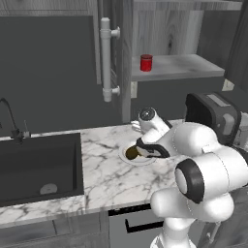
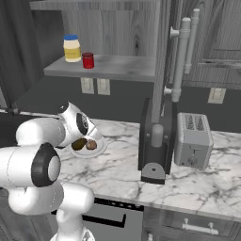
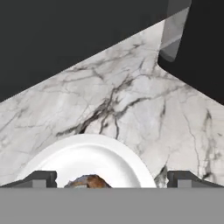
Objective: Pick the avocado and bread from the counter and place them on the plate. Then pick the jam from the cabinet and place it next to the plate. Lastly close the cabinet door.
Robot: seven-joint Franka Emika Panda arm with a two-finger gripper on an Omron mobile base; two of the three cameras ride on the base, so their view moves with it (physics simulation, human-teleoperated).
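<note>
A dark wall (image 1: 53, 72) ran behind the sunken sink (image 1: 38, 167). A toaster (image 2: 193, 140) stood near the outlets (image 2: 95, 86).

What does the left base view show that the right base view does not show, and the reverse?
Left base view alone: the dark sink with its faucet.

Right base view alone: a yellow jar with a blue lid beside the jam, the toaster, and the bread lying next to the avocado.

Shared: the jam on the cabinet shelf, the open cabinet door with its white handle, the plate on the counter, and the avocado on that plate.
</note>
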